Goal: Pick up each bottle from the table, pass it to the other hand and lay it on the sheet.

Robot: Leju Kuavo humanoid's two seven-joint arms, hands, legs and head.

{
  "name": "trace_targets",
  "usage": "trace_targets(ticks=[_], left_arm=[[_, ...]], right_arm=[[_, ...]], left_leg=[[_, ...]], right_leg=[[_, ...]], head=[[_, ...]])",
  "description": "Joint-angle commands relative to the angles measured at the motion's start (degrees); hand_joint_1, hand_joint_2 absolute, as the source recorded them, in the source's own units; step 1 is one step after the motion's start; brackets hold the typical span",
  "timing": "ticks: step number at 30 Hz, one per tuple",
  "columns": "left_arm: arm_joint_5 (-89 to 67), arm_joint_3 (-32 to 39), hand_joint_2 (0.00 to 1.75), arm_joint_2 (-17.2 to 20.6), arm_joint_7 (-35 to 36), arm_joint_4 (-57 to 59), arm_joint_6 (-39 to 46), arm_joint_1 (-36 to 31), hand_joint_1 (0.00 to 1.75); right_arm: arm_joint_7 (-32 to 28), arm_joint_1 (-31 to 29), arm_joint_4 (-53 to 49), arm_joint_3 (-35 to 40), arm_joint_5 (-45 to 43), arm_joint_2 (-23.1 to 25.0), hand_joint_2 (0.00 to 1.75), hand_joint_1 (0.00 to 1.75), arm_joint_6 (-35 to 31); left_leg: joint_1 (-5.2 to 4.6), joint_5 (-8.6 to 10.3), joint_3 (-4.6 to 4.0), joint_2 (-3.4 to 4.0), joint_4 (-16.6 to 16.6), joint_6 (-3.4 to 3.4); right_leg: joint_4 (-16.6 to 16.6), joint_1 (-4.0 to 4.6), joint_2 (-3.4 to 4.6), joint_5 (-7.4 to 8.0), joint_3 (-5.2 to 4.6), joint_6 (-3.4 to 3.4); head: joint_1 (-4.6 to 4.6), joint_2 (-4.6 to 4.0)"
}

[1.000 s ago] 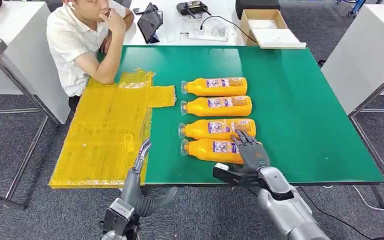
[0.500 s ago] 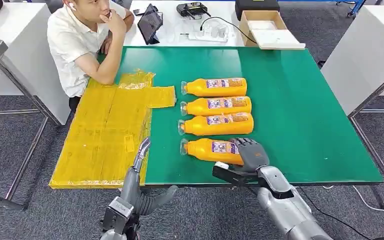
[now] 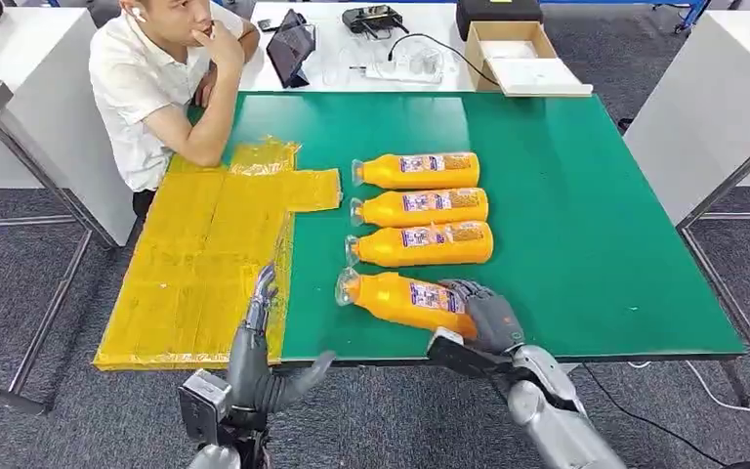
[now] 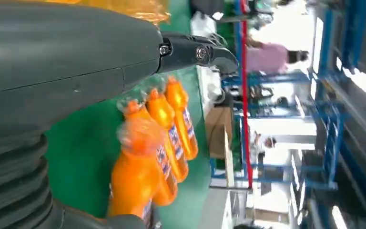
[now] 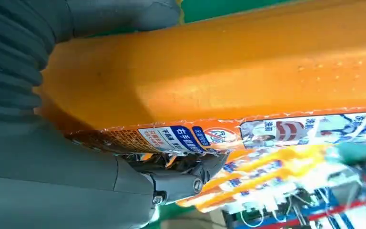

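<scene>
Four orange juice bottles lie side by side on the green table (image 3: 586,225), caps pointing toward the yellow sheet (image 3: 205,254). My right hand (image 3: 486,317) grips the base end of the nearest bottle (image 3: 400,298), which sits skewed with its cap swung out toward the sheet. The right wrist view shows that bottle (image 5: 248,62) wrapped by my right hand (image 5: 76,181), fingers under the label. The other three bottles (image 3: 420,207) lie untouched in their row. My left hand (image 3: 254,330) stands open at the table's near edge beside the sheet, fingers straight and thumb out. The left wrist view looks past the left hand (image 4: 66,62) toward the held bottle (image 4: 133,176).
A person (image 3: 156,88) sits at the far left corner, one elbow resting at the sheet's far end. A white table behind holds a tablet (image 3: 288,44), cables and an open cardboard box (image 3: 513,49). White tables stand on both sides.
My right hand has closed around the nearest bottle and pulled it toward the near edge, away from its row, its cap swinging left. My left hand has shifted slightly left.
</scene>
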Motion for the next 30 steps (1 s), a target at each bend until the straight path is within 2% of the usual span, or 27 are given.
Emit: trace_targets(ticks=[1, 2, 4, 6, 15, 21, 24, 30], left_arm=[[9.54, 3.03, 1.75, -0.86, 5.25, 0.98, -2.91, -0.94, 0.00], [9.59, 2.98, 1.75, -0.76, 5.28, 1.01, -2.93, -0.96, 0.00], [15.63, 2.71, 1.75, -0.32, 11.85, 2.89, -2.32, -1.17, 0.00], [21.08, 1.80, 1.75, 0.69, 13.29, 4.30, -4.76, -1.47, 0.00], [22.02, 0.89, 1.75, 1.41, 13.04, 4.50, -5.14, -1.64, 0.00], [19.76, -3.81, 1.75, 3.43, 11.29, 2.13, -7.70, -1.64, 0.00], [18.66, -4.56, 1.75, 3.47, 11.27, 1.82, -8.42, -1.92, 0.00], [18.40, -3.99, 1.75, 2.15, 11.31, 4.81, -9.15, -3.99, 0.00]], right_arm=[[-2.05, 5.24, -12.69, -4.63, -5.71, 3.46, 1.75, 1.75, -1.99], [-2.05, 5.14, -12.79, -4.63, -5.71, 3.34, 1.75, 1.75, -1.92], [-1.64, 5.37, -13.16, -5.51, -6.02, 3.25, 1.75, 1.75, -3.36], [-2.08, 4.67, -12.01, -5.25, -5.62, 2.95, 1.75, 1.75, -4.39], [-2.45, 3.80, -10.79, -5.06, -5.55, 3.23, 1.75, 1.75, -5.09], [-3.26, 1.44, -7.15, -3.55, -6.18, 4.86, 1.75, 1.75, -5.25], [-4.94, 0.69, -6.48, -0.52, -6.62, 7.14, 1.75, 1.75, -3.54], [-8.70, 2.96, -9.63, 10.51, -8.01, 10.78, 1.75, 1.75, -0.61]], left_leg=[[0.04, -0.03, -0.11, 0.07, 0.02, -0.14], [0.04, 0.00, -0.20, 0.08, 0.01, -0.10], [-0.01, 0.05, -0.33, 0.02, -0.02, -0.04], [0.02, 0.04, -0.36, 0.05, -0.05, -0.04], [-0.01, 0.02, -0.47, 0.07, -0.05, -0.08], [-0.03, 0.06, -0.61, 0.05, -0.06, -0.02], [0.03, 0.00, -0.50, 0.24, -0.05, -0.10], [0.07, -0.01, -0.47, 0.19, -0.07, -0.12]], right_leg=[[0.06, 0.05, -0.03, -0.04, -0.12, -0.15], [0.05, 0.04, 0.00, -0.01, -0.21, -0.12], [0.06, -0.02, -0.03, -0.01, -0.30, -0.07], [0.01, 0.02, -0.01, -0.02, -0.32, -0.11], [0.03, -0.02, 0.01, -0.03, -0.41, -0.14], [0.01, -0.04, 0.02, 0.02, -0.56, -0.08], [0.01, 0.02, 0.17, 0.01, -0.50, -0.16], [0.01, 0.05, 0.10, -0.03, -0.46, -0.18]], head=[[0.00, 0.00], [-0.02, 0.00], [0.00, 0.00], [0.00, 0.00], [-0.02, 0.00], [0.00, 0.00], [0.00, 0.00], [0.02, 0.00]])
